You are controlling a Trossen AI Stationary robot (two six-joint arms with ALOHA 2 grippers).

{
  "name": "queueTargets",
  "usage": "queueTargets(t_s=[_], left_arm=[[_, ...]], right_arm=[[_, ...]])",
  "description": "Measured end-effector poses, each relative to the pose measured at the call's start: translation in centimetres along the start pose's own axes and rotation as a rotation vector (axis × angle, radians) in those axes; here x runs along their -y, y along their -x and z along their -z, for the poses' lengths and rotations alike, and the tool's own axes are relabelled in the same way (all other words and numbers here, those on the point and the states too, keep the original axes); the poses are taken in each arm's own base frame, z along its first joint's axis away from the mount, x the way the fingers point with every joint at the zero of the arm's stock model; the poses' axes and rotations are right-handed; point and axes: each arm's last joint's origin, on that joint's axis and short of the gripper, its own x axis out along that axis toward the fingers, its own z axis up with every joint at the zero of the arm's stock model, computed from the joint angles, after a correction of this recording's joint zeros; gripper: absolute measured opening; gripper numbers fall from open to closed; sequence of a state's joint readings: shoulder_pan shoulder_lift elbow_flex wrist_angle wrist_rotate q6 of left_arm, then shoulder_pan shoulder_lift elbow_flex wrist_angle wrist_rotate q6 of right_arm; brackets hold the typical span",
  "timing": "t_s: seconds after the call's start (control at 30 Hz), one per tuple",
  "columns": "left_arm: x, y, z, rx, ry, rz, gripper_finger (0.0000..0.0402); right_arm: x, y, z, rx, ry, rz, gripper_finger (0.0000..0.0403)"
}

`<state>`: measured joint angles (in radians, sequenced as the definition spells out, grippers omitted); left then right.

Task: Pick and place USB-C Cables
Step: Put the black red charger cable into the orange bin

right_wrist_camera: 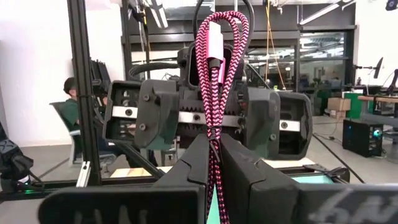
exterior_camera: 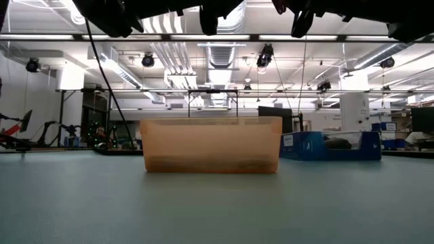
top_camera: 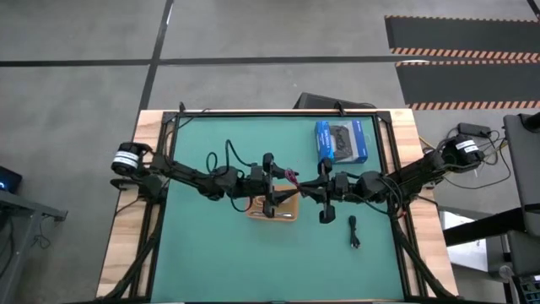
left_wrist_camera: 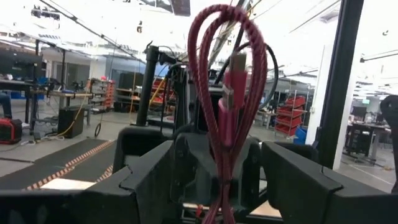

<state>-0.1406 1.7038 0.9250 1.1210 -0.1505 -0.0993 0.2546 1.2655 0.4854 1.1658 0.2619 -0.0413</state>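
Between the right pincer's [right_wrist_camera: 214, 163] clamped fingers, magenta cable [right_wrist_camera: 217, 62]; left pincer [left_wrist_camera: 219, 177] apart.

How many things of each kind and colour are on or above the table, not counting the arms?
Magenta USB-C cable: 1
Black USB-C cable: 1
Orange tray: 1
Blue box: 1
Total: 4. What lies inside the tray cannot be told.

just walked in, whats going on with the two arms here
The right gripper is shut on the magenta cable, holding it up above the table between both arms. The left gripper faces it, open around the cable. The orange tray sits below, and a black cable lies on the green mat.
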Motion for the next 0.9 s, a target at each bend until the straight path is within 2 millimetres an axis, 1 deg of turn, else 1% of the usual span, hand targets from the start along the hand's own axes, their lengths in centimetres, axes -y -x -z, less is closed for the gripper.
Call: queueTargets(t_s=[0.17,0.27,0.5,0.83,0.9], left_arm=[[0.08,-0.71,0.32,0.002,0.0,0.0,0.0222],[0.1,-0.94,0.39,0.004,0.001,0.0,0.0204],[0.07,-0.8,0.53,-0.004,-0.001,-0.001,0.0133],[0.09,-0.79,0.46,-0.004,0.001,-0.001,0.0021],[0.11,-0.79,0.45,-0.004,0.004,0.0,0.0011]], right_arm=[[0.0,0.0,0.04,-0.004,0.001,0.0,0.0013],[0.0,0.0,0.08,-0.007,0.004,0.0,0.0013],[0.0,0.0,0.07,-0.008,0.013,0.0,0.0013],[0.01,0.01,0.09,-0.008,0.022,0.003,0.0013],[0.0,0.01,0.09,-0.008,0.005,0.002,0.0017]])
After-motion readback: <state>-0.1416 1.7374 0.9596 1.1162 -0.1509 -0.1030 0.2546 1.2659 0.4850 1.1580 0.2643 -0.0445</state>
